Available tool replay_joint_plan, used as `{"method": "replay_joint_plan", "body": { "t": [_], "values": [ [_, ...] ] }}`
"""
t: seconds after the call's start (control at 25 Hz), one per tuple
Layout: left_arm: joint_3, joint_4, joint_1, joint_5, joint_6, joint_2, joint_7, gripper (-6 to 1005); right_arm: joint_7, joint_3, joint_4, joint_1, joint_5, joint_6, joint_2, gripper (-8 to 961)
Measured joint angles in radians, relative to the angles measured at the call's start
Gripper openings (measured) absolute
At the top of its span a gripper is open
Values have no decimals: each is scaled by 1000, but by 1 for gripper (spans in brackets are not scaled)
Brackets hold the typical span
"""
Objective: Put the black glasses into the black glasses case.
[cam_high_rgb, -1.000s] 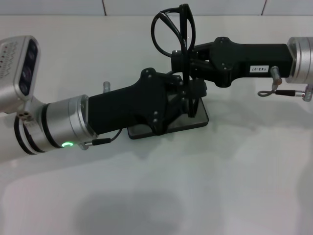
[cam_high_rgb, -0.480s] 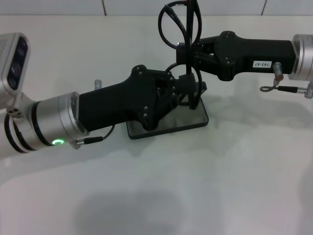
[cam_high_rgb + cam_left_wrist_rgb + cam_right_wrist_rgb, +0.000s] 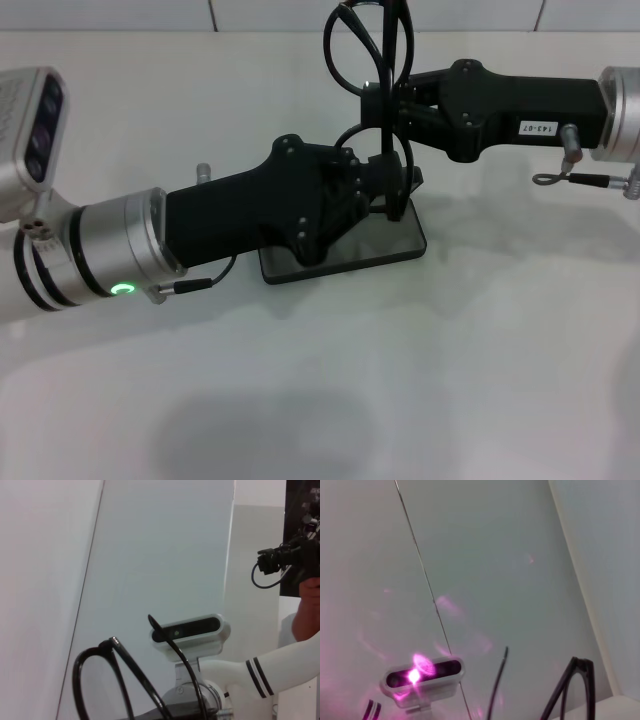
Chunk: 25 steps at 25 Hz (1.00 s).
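Note:
The black glasses (image 3: 348,52) stand upright in the air at the back centre of the head view, with my right gripper (image 3: 383,105) shut on their folded temples from the right. A long temple arm hangs down to my left gripper (image 3: 385,195), which reaches in from the left just below and partly overlaps it. The black glasses case (image 3: 392,250) lies flat on the white table under my left gripper, mostly covered by it. In the left wrist view a lens rim of the glasses (image 3: 80,672) shows close. In the right wrist view the glasses frame (image 3: 570,685) shows near a corner.
The white table (image 3: 480,380) spreads wide in front. A tiled wall edge runs along the back. The right arm's wrist camera (image 3: 187,630) and a person holding a camera (image 3: 306,605) show in the left wrist view. The left arm's wrist camera (image 3: 422,677) shows in the right wrist view.
Over the last second my right gripper carried the glasses slightly right and back. My left arm drew a little to the left. Almost nothing moved in the last half second.

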Motion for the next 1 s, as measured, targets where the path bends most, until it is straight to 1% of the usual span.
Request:
{"method": "replay_joint_plan", "body": {
  "t": [1.0],
  "values": [
    [2, 0, -3, -1, -8, -6, -10, 14, -12, -12, 3, -7, 2, -23, 3, 161]
  ]
}}
